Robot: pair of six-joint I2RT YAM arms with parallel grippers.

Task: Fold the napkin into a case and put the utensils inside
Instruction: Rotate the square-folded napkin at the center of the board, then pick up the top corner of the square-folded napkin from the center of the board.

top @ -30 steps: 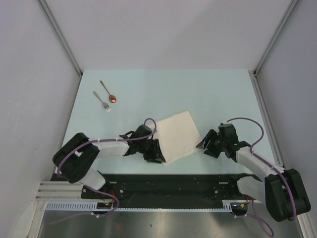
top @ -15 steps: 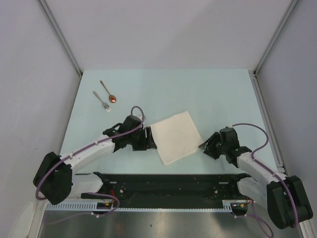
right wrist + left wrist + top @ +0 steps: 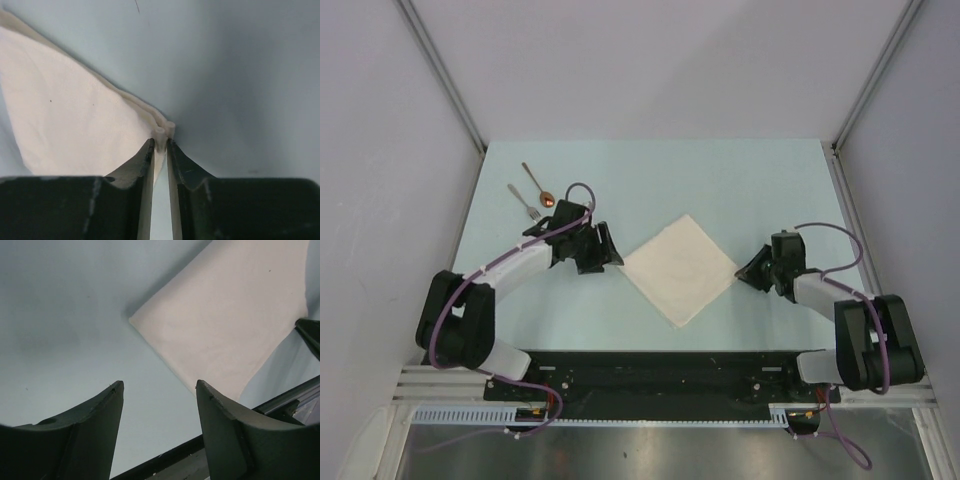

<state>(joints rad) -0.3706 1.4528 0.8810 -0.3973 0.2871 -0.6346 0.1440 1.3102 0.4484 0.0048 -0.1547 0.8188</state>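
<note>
The cream-white napkin (image 3: 680, 268) lies flat as a diamond in the middle of the table. My right gripper (image 3: 744, 270) is shut on its right corner; the right wrist view shows the cloth corner (image 3: 164, 131) pinched between the fingertips, the napkin (image 3: 70, 115) spreading to the left. My left gripper (image 3: 612, 254) stands open just left of the napkin's left corner, with nothing between its fingers; its view shows the napkin (image 3: 225, 320) ahead of the jaws. The silver fork (image 3: 525, 204) and copper-bowled spoon (image 3: 539, 185) lie at the back left, behind the left arm.
Grey walls with metal corner posts (image 3: 445, 80) close in the table on three sides. The black rail (image 3: 660, 375) with both arm bases runs along the near edge.
The napkin has turned from a tilted square into a diamond and slid slightly back. My left gripper let it go, opened and moved back-left. My right gripper closed on the right corner.
</note>
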